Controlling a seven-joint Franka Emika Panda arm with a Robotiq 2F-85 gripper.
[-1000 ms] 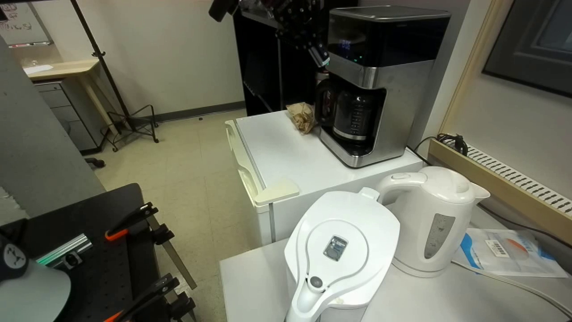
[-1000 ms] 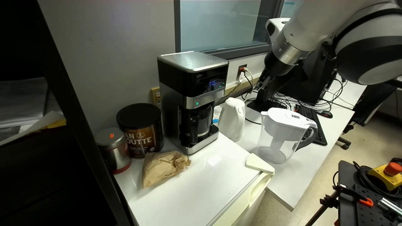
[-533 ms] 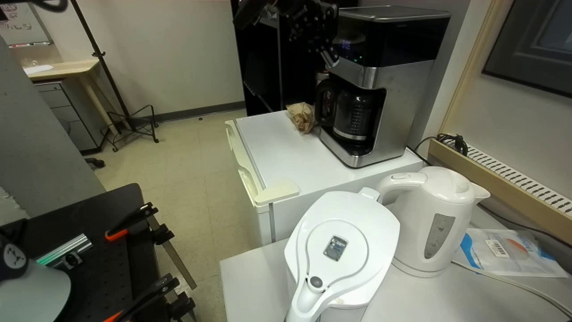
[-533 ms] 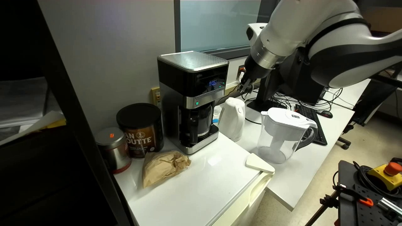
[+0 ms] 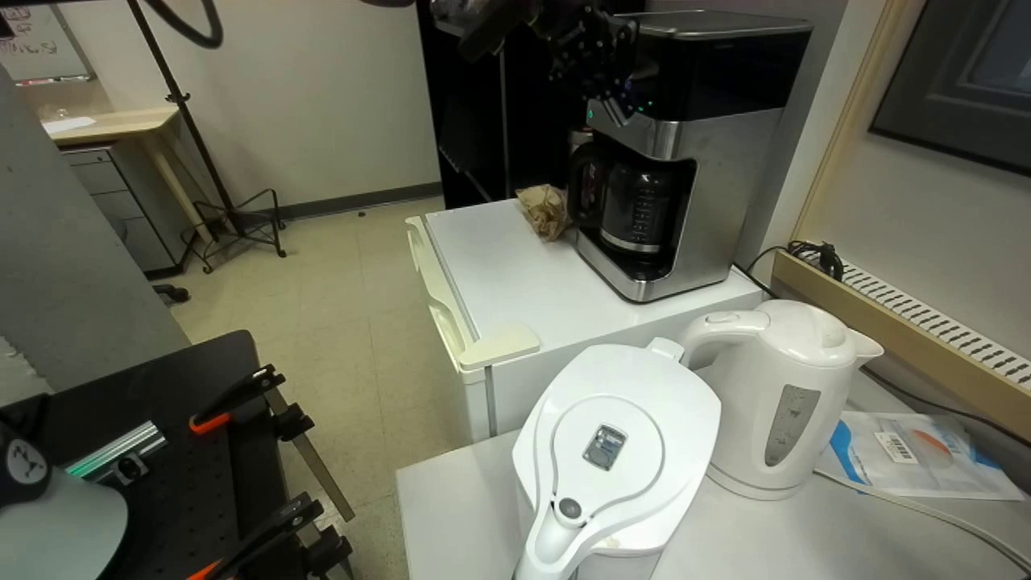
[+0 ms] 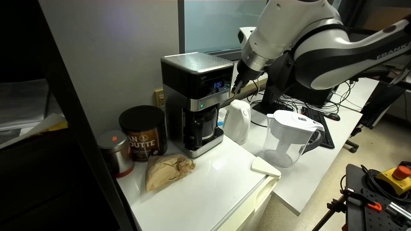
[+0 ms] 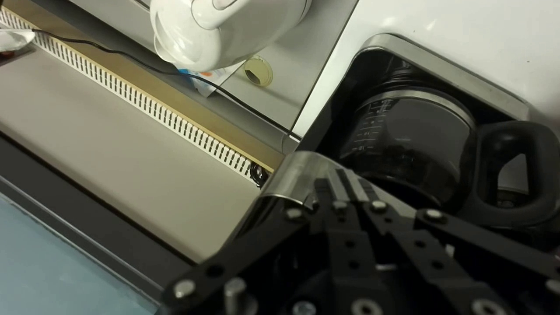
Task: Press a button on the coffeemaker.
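Note:
The coffeemaker [image 5: 725, 185] is tall and boxy, with a black top section, silver band and dark glass carafe [image 5: 639, 205]. It also shows in an exterior view [image 6: 179, 83] with a lit blue display [image 6: 217, 84] and a green light [image 6: 201, 105] on the silver band. My gripper [image 5: 619, 111] is shut and empty, close in front of the panel. In an exterior view the gripper [image 6: 236, 90] is by the panel's right edge. In the wrist view the fingertips [image 7: 348, 181] overlap the silver band [image 7: 291, 175]; contact cannot be told.
A white kettle [image 6: 237, 122] and white filter jug [image 6: 284, 138] stand on the desk beside the coffeemaker. A paper bag [image 6: 168, 171], coffee can [image 6: 144, 138] and steel canister [image 6: 115, 150] are on its other side. A monitor [image 6: 298, 86] stands behind the arm.
The arm and gripper have moved steadily closer to the coffeemaker and across its front. The gripper looks shut throughout. The other objects have not moved.

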